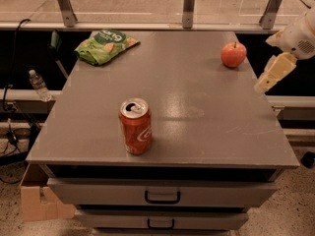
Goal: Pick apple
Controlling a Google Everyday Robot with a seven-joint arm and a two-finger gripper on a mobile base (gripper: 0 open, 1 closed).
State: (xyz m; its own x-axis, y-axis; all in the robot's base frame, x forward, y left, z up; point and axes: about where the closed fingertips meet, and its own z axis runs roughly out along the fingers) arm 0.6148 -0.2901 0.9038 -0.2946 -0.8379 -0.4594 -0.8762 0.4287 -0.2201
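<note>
- Apple (233, 54) is sitting on the far right part of the grey table (197, 132), stem pointing up, close to the right edge and touching nothing else.
- You are seeing the gripper (268, 80) hovering just off the table's right edge, beside the apple and slightly nearer the camera, apart from it, with its cream tip slanting down and to the left.
- You are not getting a view of whether the gripper is spread or closed.
- Its white arm (302, 36) is entering from the upper right.
- 1 orange-red soda can (135, 126) is standing upright near the front, left of centre, well apart from the apple.
- 1 green snack bag (106, 45) is lying at the far left corner.
- 2 drawers (162, 193) are showing under the top.
</note>
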